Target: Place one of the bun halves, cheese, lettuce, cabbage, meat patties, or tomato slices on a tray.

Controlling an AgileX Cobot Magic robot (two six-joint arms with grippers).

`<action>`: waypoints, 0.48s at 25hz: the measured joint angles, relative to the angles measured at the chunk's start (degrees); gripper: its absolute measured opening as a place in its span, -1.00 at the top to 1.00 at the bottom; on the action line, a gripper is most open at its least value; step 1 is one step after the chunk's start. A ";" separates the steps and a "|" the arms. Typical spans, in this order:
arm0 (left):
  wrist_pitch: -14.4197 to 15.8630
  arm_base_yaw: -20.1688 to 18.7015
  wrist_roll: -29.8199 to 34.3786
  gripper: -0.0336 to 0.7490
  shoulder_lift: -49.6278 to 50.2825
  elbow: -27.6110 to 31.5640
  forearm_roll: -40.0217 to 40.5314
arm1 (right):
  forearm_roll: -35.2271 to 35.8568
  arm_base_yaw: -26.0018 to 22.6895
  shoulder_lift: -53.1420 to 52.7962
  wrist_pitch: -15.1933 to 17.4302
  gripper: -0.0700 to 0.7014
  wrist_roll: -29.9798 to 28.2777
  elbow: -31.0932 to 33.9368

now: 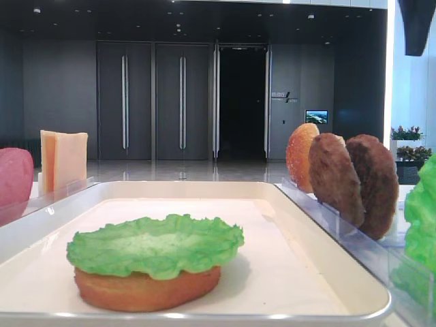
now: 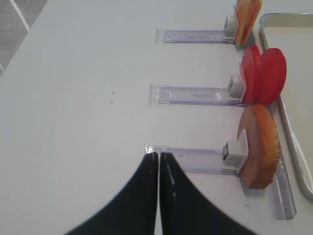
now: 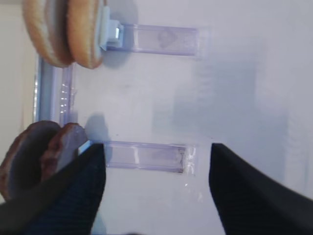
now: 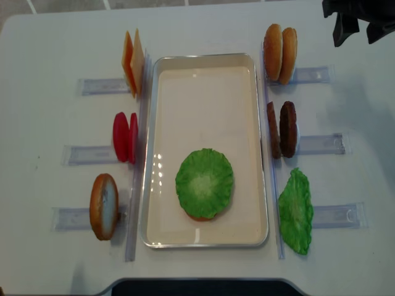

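The off-white tray (image 4: 207,68) holds a bun half (image 1: 146,289) with the ruffled lettuce (image 4: 204,182) laid on top. Left of the tray, cheese (image 4: 133,61), tomato slices (image 4: 125,137) and another bun half (image 4: 103,206) stand on edge. On its right stand two bun halves (image 4: 279,53), the meat patties (image 4: 282,129) and the cabbage (image 4: 296,211). My right gripper (image 3: 157,152) is open and empty above the table, to the outer side of the patties (image 3: 39,152). My left gripper (image 2: 159,154) is shut on nothing, well short of the bun half's (image 2: 259,147) rail.
Each food stack leans against a clear plastic rail (image 4: 318,143) lying on the white table (image 2: 73,98). The right arm's dark body (image 4: 355,21) hangs over the far right corner. A dark robot base (image 4: 197,287) borders the near table edge.
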 joint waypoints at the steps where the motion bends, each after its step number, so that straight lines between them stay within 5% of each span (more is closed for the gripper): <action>1: 0.00 0.00 0.00 0.92 0.00 0.00 0.00 | 0.00 -0.83 0.00 0.06 -0.39 -0.57 0.25; 12: 0.00 0.00 0.00 0.92 0.00 0.00 0.00 | -0.05 -3.83 -2.35 -0.13 -0.39 -4.07 5.16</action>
